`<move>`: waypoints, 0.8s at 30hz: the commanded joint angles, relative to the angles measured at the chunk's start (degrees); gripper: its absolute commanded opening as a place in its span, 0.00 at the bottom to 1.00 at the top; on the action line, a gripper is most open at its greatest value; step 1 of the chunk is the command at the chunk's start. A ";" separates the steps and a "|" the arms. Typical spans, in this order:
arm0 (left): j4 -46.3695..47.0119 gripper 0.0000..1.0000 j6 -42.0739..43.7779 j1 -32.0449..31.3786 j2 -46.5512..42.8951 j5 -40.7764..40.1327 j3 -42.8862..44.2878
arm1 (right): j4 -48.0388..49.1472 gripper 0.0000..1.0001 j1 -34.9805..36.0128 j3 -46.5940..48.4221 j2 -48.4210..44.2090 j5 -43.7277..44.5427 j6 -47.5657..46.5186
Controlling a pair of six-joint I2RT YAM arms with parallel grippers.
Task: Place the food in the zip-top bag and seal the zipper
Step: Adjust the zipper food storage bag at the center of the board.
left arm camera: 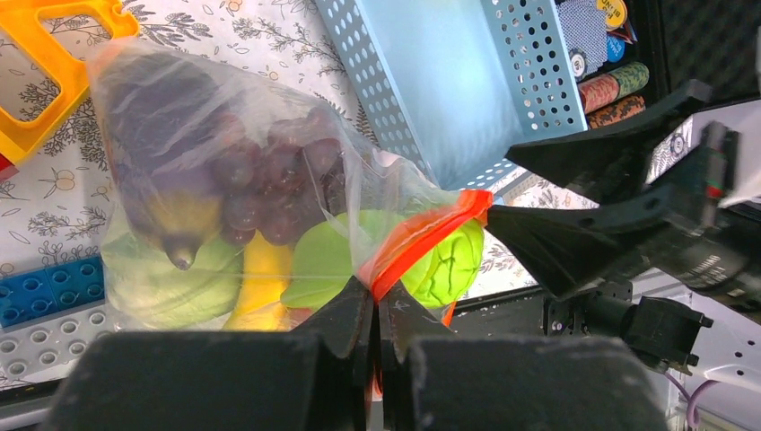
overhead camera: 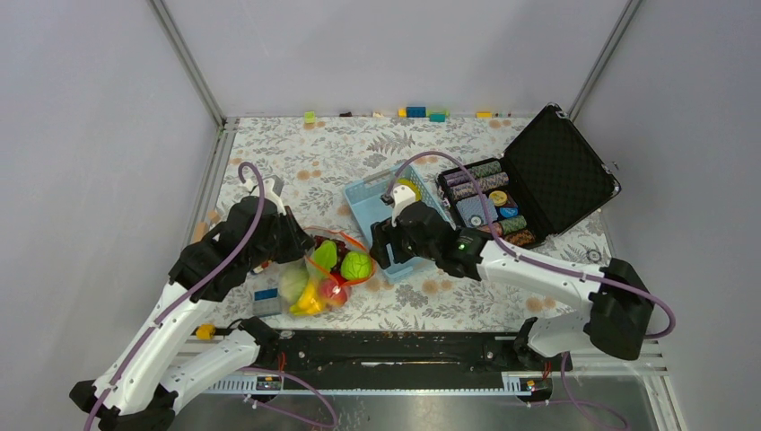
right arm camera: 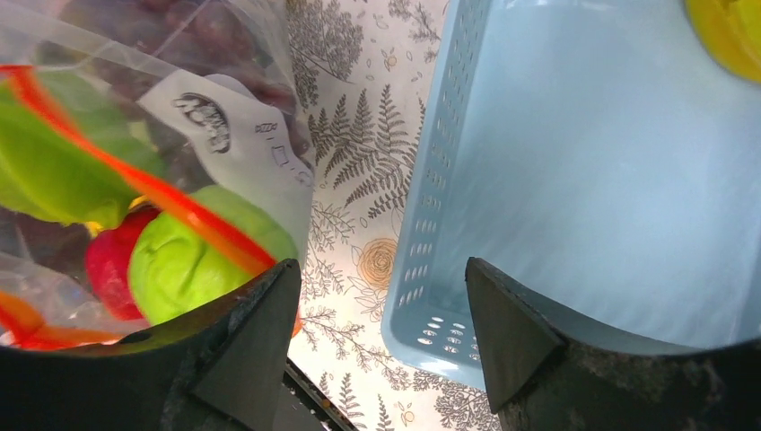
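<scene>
The clear zip-top bag [overhead camera: 320, 272] lies on the floral mat in front of the left arm and holds the food: purple grapes [left arm camera: 269, 171], a yellow banana [left arm camera: 262, 274], a red apple [right arm camera: 112, 265], a pale green cabbage head [left arm camera: 453, 260] and green pieces [left arm camera: 319, 260]. My left gripper [left arm camera: 377, 292] is shut on the orange-red zipper [left arm camera: 422, 238] at the bag's mouth. My right gripper [right arm camera: 381, 301] is open and empty. It sits between the bag's mouth end and the blue basket; its left finger [right arm camera: 242, 346] lies by the zipper's end.
The light-blue basket [overhead camera: 372, 202] stands just right of the bag with a yellow item [right arm camera: 731, 31] inside. An open black case of poker chips [overhead camera: 538, 184] stands at the right. A blue brick [overhead camera: 265, 294] and an orange-yellow piece [left arm camera: 54, 54] lie near the bag. Small blocks line the far edge.
</scene>
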 commanded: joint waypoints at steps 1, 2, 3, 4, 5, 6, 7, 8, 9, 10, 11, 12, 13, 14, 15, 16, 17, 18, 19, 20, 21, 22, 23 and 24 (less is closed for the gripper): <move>6.05 0.00 0.32 0.00 -1.41 1.97 0.47 | 3.63 0.73 0.01 1.17 3.42 -3.19 0.96; 6.08 0.00 0.34 0.01 -1.48 2.19 0.51 | 4.78 0.73 -0.03 1.13 3.81 -4.89 1.27; 6.10 0.00 0.34 -0.03 -1.44 2.21 0.47 | 5.89 0.73 -0.04 1.02 4.13 -6.79 1.45; 6.10 0.00 0.27 -0.04 -1.40 2.19 0.50 | 7.37 0.72 -0.04 0.68 4.23 -8.31 1.75; 6.08 0.00 0.25 -0.01 -1.46 2.27 0.47 | 8.96 0.72 -0.04 0.33 4.32 -9.32 2.04; 6.10 0.00 0.25 -0.02 -1.34 2.29 0.49 | 10.02 0.72 -0.04 0.02 4.35 -10.32 2.29; 6.17 0.00 0.25 -0.01 -1.27 2.30 0.47 | 10.63 0.72 -0.03 -0.18 4.41 -11.29 2.60; 6.29 0.00 0.25 -0.03 -1.23 2.30 0.42 | 10.90 0.72 0.01 -0.29 4.25 -11.84 3.01; 6.29 0.00 0.23 -0.03 -1.11 2.31 0.37 | 11.10 0.72 -0.03 -0.38 4.06 -12.27 3.30; 6.35 0.00 0.18 -0.04 -1.01 2.21 0.30 | 11.00 0.72 -0.04 -0.52 3.71 -12.53 3.34; 6.39 0.00 0.16 -0.01 -0.97 2.15 0.31 | 10.39 0.73 -0.04 -0.61 3.22 -12.13 3.24; 6.32 0.00 0.16 -0.01 -0.89 2.14 0.36 | 9.78 0.74 0.00 -0.83 2.47 -10.84 3.11; 6.46 0.00 0.23 -0.03 -0.89 2.12 0.41 | 9.21 0.74 -0.03 -1.19 1.53 -8.30 3.00; 6.41 0.00 0.20 -0.04 -0.88 2.19 0.33 | 8.72 0.75 -0.04 -1.41 0.37 -6.95 2.65; 6.41 0.00 0.31 0.01 -0.87 2.21 0.31 | 8.30 0.75 -0.04 -1.85 -0.95 -3.88 2.22; 6.42 0.00 0.33 -0.03 -0.87 2.25 0.36 | 8.06 0.75 -0.04 -2.14 -2.19 -1.96 1.82; 6.41 0.00 0.34 -0.04 -0.87 2.29 0.30 | 7.96 0.76 -0.04 -2.54 -3.66 -0.71 1.51; 6.44 0.00 0.39 -0.04 -0.94 2.30 0.30 | 8.06 0.76 -0.04 -3.02 -5.04 0.00 0.96; 6.50 0.00 0.42 0.01 -0.98 2.30 0.35 | 8.56 0.76 -0.04 -3.73 -6.38 0.14 0.69; 6.51 0.00 0.49 -0.03 -0.98 2.34 0.34 | 9.61 0.76 -0.04 -4.54 -7.64 -0.42 0.23; 6.48 0.00 0.55 -0.04 -0.97 2.38 0.34 | 10.77 0.76 -0.04 -5.31 -8.94 -1.76 -0.34; 6.48 0.00 0.59 -0.04 -0.91 2.43 0.36 | 12.03 0.76 -0.04 -6.10 -9.57 -3.40 -0.96; 6.48 0.00 0.64 0.02 -0.86 2.47 0.30 | 13.52 0.76 -0.04 -6.75 -9.92 -4.94 -1.47; 6.61 0.00 0.68 -0.03 -0.79 2.59 0.34 | 14.95 0.76 -0.04 -7.25 -9.80 -7.34 -2.10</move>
